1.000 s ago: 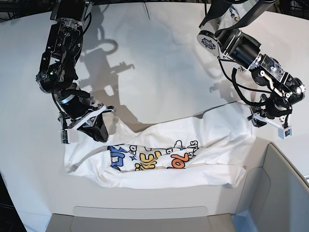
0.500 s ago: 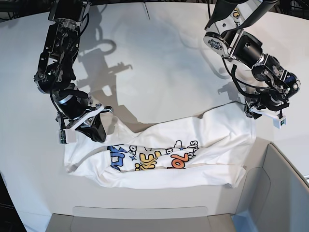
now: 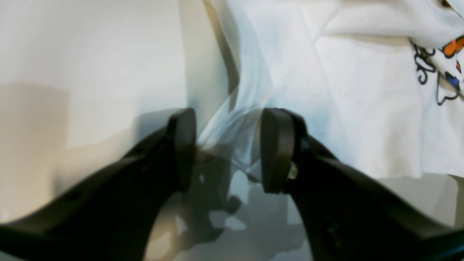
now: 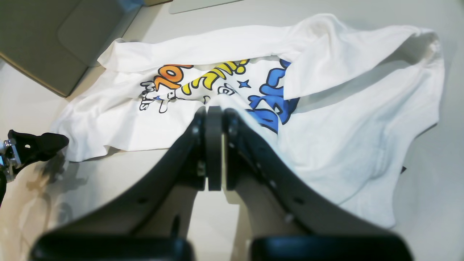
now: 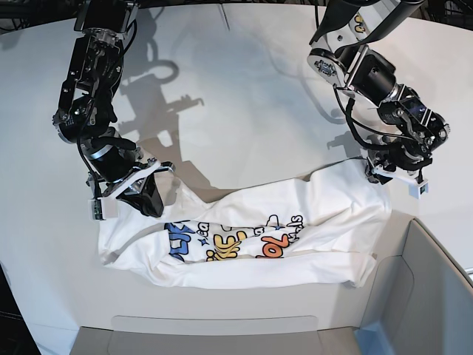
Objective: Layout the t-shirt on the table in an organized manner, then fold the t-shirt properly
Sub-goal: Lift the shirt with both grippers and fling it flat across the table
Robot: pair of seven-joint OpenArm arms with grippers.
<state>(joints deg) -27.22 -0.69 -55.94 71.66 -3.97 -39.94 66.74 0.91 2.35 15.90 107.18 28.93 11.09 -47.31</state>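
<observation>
The t-shirt (image 5: 251, 233) lies crumpled toward the near edge of the desk (image 5: 244, 103), print up, its long axis running side to side along that edge, with folds of cloth lapped over the lettering. Its far edge is lifted at one end: the right claw (image 5: 144, 194), jaws pressed together, has a pinch of white fabric between them, as the right wrist view shows with cloth coming out from between the pads. At the other end the left claw (image 3: 226, 150) sits at the shirt's far corner with its jaws apart and a thin fold of cloth lying in the gap; the view is blurred, and neither pad clearly presses the fabric, so whether it has hold I cannot tell. The shirt stretches from that claw toward the other arm, so each arm stands at its own end of the long axis. Spreading the garment flat likely hinges on the left claw securing that corner first.
</observation>
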